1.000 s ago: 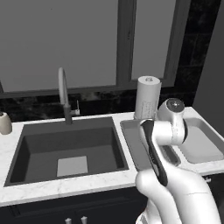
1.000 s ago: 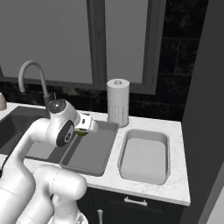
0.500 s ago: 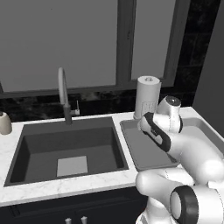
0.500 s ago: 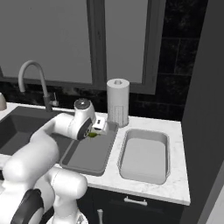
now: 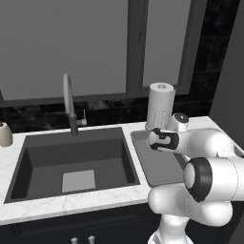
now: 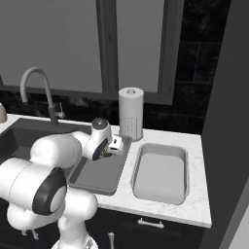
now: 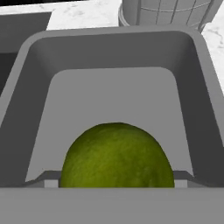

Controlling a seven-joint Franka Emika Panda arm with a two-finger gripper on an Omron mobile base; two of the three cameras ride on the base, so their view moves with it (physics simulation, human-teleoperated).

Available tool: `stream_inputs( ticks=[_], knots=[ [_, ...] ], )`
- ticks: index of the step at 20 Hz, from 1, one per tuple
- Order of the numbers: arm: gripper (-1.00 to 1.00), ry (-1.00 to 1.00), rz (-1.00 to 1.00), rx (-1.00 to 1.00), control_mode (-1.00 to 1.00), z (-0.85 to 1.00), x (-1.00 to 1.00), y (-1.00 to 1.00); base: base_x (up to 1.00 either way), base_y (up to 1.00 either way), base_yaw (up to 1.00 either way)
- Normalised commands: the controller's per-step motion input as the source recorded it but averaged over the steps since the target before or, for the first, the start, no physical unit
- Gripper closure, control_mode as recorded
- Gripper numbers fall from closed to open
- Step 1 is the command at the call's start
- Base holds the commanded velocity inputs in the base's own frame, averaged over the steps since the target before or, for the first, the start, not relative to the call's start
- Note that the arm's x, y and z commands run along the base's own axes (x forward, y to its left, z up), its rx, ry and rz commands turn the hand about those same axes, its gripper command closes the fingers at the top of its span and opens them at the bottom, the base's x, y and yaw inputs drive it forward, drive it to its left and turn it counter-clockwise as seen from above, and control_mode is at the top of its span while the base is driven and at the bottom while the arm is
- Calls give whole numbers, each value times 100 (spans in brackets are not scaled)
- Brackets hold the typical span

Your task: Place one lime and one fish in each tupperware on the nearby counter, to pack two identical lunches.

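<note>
My gripper (image 6: 110, 151) hangs low over the far end of the left tupperware (image 6: 97, 176), shut on a green lime (image 6: 107, 155). In the hand view the lime (image 7: 116, 153) sits between my fingertips (image 7: 47, 180), just above the grey tub's floor, with the tub's rim (image 7: 113, 34) around it. The left base view has this tub (image 5: 157, 167) partly behind my arm. A second, alike tupperware (image 6: 160, 172) stands to its right on the white marble counter (image 6: 194, 146) with nothing in it. The fish is out of view.
A dark sink (image 5: 71, 157) with a curved faucet (image 5: 69, 102) lies left of the tubs. A paper towel roll (image 6: 131, 114) stands just behind them. A small jar (image 5: 5, 134) sits at the far left. A dark wall (image 6: 228, 121) closes the counter's right end.
The arm has swung right and forward with the lime, bringing the gripper from the tub's left edge to over its far end. The tubs have not moved.
</note>
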Motion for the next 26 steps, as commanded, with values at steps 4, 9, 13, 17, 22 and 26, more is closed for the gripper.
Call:
stream_inputs(
  ticks=[4,9,13,17,22,26],
  knots=[
    [-100,-2,0,0,-100,-13,21,10,0,0,0],
    [-100,-2,0,0,-100,5,0,16,0,0,0],
    [-100,0,-3,0,-100,11,2,6,0,0,0],
    [-100,-1,-10,0,-100,53,-5,-1,0,0,0],
    [-100,-12,-5,0,-100,90,-86,0,0,0,0],
    [-100,-23,0,0,-100,59,-100,0,0,0,0]
  ],
)
